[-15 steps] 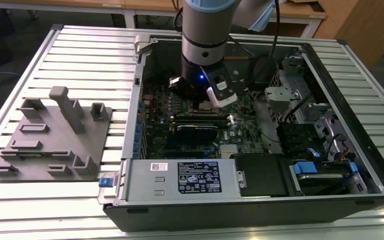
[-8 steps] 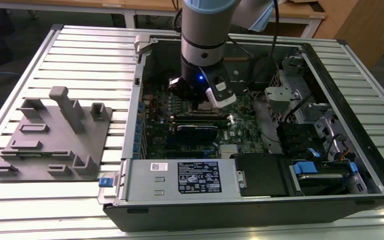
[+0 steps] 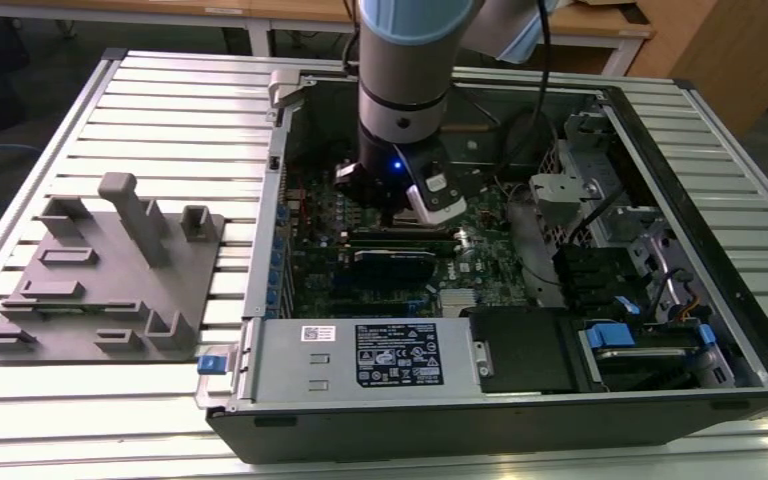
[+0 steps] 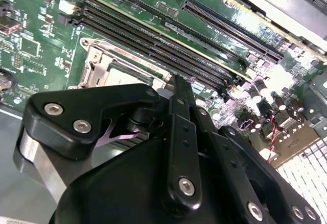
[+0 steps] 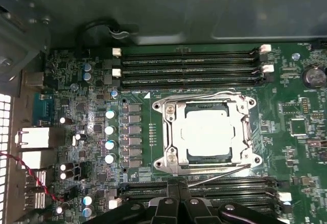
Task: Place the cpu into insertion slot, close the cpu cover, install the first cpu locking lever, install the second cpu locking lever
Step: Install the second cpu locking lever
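Cpu (image 5: 210,133) already sits in the insertion slot (image 5: 173,132) with the cpu cover (image 5: 244,132) down over it, one locking lever (image 5: 217,176) seemingly still loose, while the gripper (image 5: 178,184), fingers together and empty, hovers just beside it.

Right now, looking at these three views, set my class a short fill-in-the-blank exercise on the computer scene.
1. The cpu sits inside the ____ on the motherboard.
2. The cpu cover lies ____ over the chip's edges.
3. The arm reaches into an open computer ____.
4. Long memory slots run on ____ sides of the socket.

Missing words: insertion slot; closed; case; both
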Tool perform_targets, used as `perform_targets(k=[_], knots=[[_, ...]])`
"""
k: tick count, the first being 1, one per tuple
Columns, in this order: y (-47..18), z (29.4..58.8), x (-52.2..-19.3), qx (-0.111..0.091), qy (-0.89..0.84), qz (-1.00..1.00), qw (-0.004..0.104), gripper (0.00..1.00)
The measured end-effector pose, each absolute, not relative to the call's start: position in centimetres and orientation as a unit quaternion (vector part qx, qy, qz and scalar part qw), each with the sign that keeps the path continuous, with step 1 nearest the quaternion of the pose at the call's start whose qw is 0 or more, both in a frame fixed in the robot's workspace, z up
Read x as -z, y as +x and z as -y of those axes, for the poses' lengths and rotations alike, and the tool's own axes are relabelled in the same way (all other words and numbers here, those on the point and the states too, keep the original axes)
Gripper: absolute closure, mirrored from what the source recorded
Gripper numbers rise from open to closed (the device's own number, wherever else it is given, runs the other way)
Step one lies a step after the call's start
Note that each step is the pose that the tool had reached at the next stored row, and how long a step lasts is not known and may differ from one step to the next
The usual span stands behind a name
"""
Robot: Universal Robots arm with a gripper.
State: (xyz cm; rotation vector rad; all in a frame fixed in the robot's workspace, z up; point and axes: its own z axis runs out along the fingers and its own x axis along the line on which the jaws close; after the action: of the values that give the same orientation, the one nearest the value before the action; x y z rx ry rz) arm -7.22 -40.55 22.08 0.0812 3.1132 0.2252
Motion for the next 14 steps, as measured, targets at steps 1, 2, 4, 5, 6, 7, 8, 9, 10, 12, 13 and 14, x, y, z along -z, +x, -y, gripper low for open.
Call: perform_targets(k=[1, 2, 4, 5, 6, 7, 8, 9, 10, 12, 13, 14], knots=[[-7.27, 40.55, -21.95, -0.072, 0.026, -0.997, 0.009, 0.90], [-7.35, 40.55, -21.84, -0.072, 0.026, -0.997, 0.009, 0.90], [-7.62, 40.56, -21.64, -0.072, 0.026, -0.997, 0.009, 0.90], [-7.74, 40.56, -21.57, -0.072, 0.026, -0.997, 0.009, 0.90], [-7.83, 40.56, -21.51, -0.072, 0.026, -0.997, 0.009, 0.90], [-7.90, 40.55, -21.43, -0.072, 0.026, -0.997, 0.009, 0.90], [-7.94, 40.55, -21.35, -0.072, 0.026, -0.997, 0.009, 0.90], [-7.95, 40.56, -21.28, -0.073, 0.026, -0.997, 0.009, 0.90], [-7.96, 40.56, -21.22, -0.073, 0.026, -0.997, 0.009, 0.90], [-7.96, 40.56, -21.09, -0.076, 0.026, -0.997, 0.008, 0.90], [-7.96, 40.56, -21.05, -0.078, 0.026, -0.997, 0.007, 0.90], [-7.96, 40.56, -21.02, -0.081, 0.026, -0.996, 0.006, 0.90]])
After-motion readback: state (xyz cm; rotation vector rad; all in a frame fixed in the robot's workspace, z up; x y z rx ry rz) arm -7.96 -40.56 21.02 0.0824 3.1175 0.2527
